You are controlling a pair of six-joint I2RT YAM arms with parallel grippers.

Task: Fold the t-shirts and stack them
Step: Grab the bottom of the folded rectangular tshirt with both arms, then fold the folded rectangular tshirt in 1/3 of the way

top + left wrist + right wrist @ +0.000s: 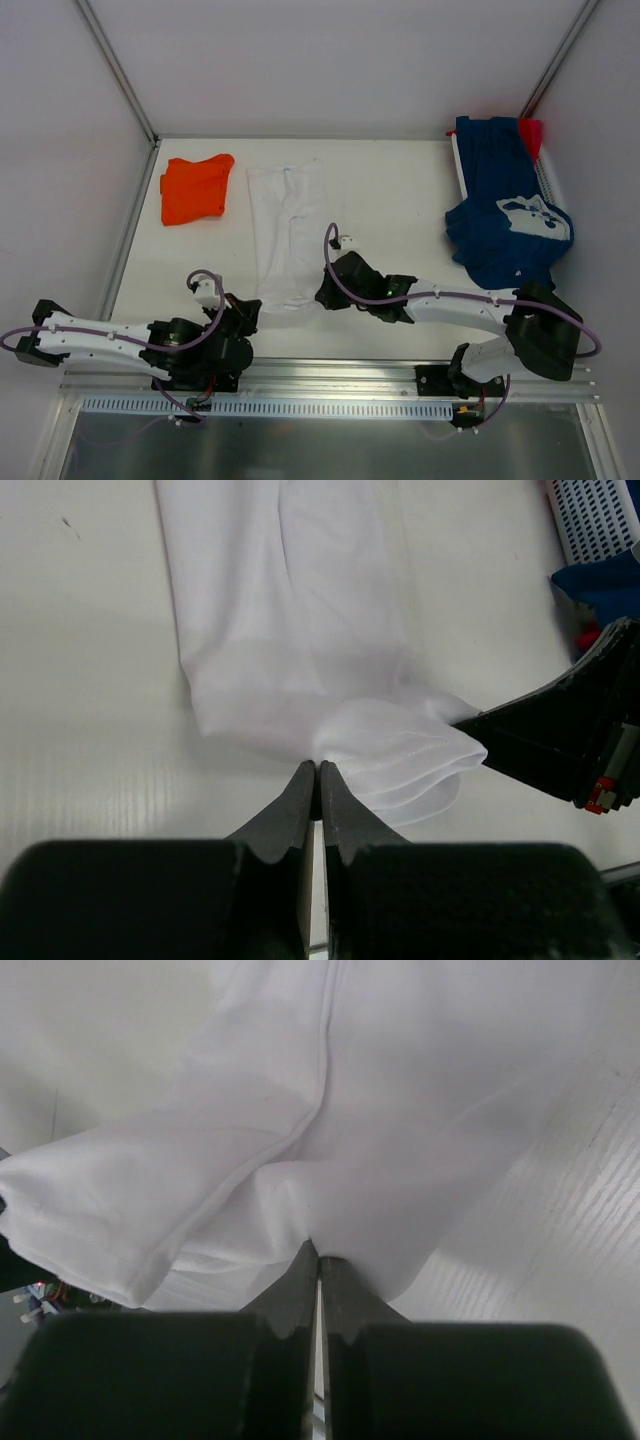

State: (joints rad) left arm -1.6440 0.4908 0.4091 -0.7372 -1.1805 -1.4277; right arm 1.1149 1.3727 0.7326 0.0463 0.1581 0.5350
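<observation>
Near the front edge of the flat white table, pinched at both near corners: plain white soft-cloth t-shirt, folded lengthwise into a narrow strip and stretched away from the arms toward the back wall. Left gripper clenched tight on the near-left hem; right gripper clenched likewise on the near-right hem, jaws pressed together with only thin fabric between

Looks light, limp and thin, with no stiffness of its own; bunches into a loose roll right at the pinched edge. Probably sags in the middle unless both corners rise level and travel together. Best taken by the stitched hem, where doubled cloth gives the pads something to bite; likely to slip free if caught by a single layer

Back left, well apart: bright orange t-shirt, already in a rough folded square. Far right: navy blue t-shirt with white print, draped in a heap over the white slatted basket, small red shirt peeking out behind
</observation>
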